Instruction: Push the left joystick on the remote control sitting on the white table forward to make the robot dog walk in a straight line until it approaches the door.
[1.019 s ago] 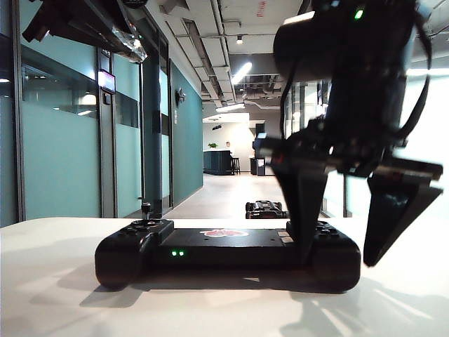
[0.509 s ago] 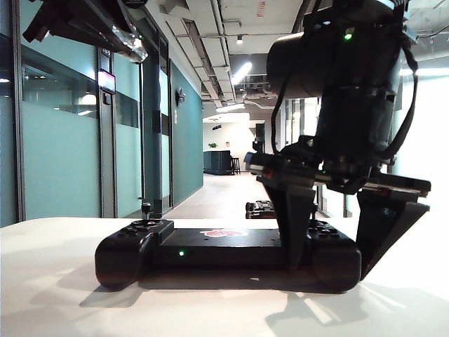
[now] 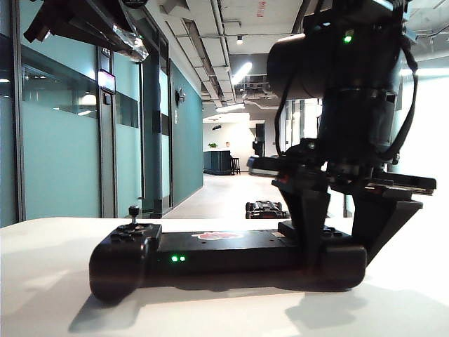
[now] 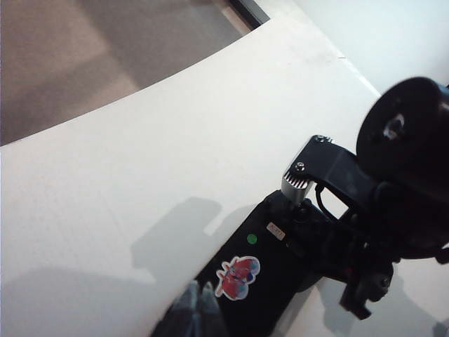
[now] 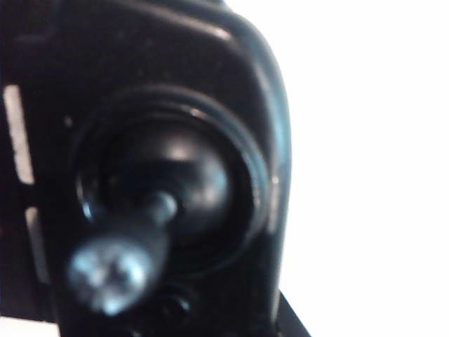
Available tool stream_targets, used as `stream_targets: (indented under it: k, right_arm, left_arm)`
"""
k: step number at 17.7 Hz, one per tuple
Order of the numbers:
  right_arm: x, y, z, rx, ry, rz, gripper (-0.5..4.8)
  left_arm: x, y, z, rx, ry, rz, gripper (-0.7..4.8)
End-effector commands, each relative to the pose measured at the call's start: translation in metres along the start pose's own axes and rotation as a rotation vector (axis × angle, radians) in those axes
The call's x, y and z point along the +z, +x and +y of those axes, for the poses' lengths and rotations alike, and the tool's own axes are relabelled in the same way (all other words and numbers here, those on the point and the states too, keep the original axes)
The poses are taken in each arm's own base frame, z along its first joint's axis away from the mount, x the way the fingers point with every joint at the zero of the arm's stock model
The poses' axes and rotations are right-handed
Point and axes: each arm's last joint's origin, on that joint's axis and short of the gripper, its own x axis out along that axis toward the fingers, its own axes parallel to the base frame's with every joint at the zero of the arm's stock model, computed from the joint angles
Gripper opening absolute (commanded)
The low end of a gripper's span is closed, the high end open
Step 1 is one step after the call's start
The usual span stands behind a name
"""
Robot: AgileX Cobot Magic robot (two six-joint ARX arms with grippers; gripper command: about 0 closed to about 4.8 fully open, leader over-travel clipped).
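In the exterior view, the wide black gamepad-style remote control (image 3: 224, 258) lay on the broad matte white surface (image 3: 56, 295), its two green lights lit and its small black left joystick (image 3: 133, 211) standing upright and untouched on the left-hand end. The right claw (image 3: 344, 232) had its two dark fingers down on either side of the controller's right-hand end, clamped on that end. The left claw (image 3: 88, 27) hung high at the upper left, well apart from the controller; it was shut. Beyond the surface, the small black four-legged robot dog (image 3: 266, 208) sat on the corridor floor. In the left wrist view, the controller's red-white logo (image 4: 238, 275) showed, with the right arm over the far end. In the right wrist view, a blurred black thumbstick (image 5: 123, 263) filled the picture.
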Motion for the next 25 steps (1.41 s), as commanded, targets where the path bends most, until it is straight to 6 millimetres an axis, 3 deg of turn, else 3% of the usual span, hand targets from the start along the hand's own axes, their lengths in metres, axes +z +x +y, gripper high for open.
stream_targets:
  k: [1, 5, 10, 11, 14, 25]
  right_arm:
    - [0.0, -0.001, 0.0, -0.009, 0.108, -0.001, 2.28]
    - [-0.003, -0.001, -0.002, -0.057, 0.159, 0.012, 1.97]
    - [-0.004, -0.001, -0.005, -0.072, 0.19, 0.028, 1.97]
    - [-0.003, -0.001, -0.007, -0.073, 0.196, 0.028, 1.97]
    - [-0.001, -0.001, -0.011, -0.072, 0.213, 0.03, 1.97]
    - [-0.001, 0.0, -0.012, -0.074, 0.215, 0.03, 1.97]
  left_arm:
    - [0.002, -0.002, -0.001, -0.017, 0.007, -0.013, -0.05]
    - [0.0, 0.007, 0.001, -0.03, 0.039, 0.009, -0.05]
    - [-0.019, 0.051, 0.017, -0.113, 0.138, 0.153, -0.05]
    - [-0.026, 0.067, 0.022, -0.158, 0.182, 0.203, -0.05]
    - [-0.037, 0.087, 0.028, -0.234, 0.2, 0.262, -0.05]
    - [-0.062, 0.102, 0.032, -0.341, 0.239, 0.233, -0.05]
